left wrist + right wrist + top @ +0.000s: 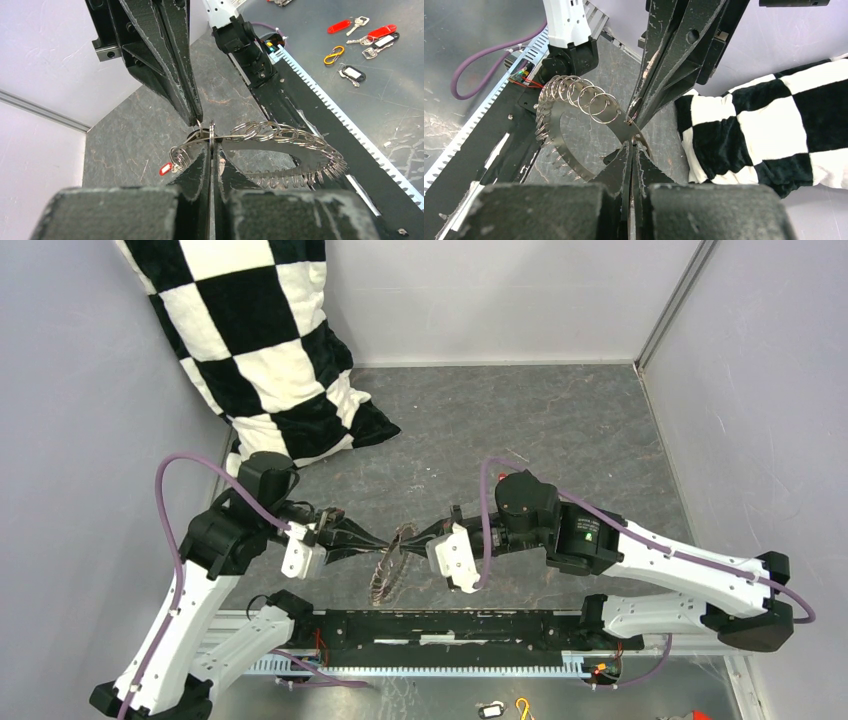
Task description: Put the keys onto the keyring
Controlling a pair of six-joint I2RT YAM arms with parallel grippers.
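The keyring (390,565), a flat grey hoop fringed with small split rings, hangs above the table between both grippers. My left gripper (378,542) is shut on its rim from the left. In the left wrist view the left gripper (211,145) pinches a small ring at the edge of the keyring (300,149). My right gripper (412,538) is shut on the same stretch of rim from the right, and its tips (631,145) meet the keyring (553,137). What looks like a red-headed key (165,169) shows past the hoop's left edge. Whether it hangs from the hoop I cannot tell.
A black-and-white checkered pillow (270,340) leans in the back left corner. A black rail (450,625) runs along the table's near edge. Beyond it on the metal surface lie red-tagged keys (382,31), a yellow hook (333,54) and a dark tag (353,74).
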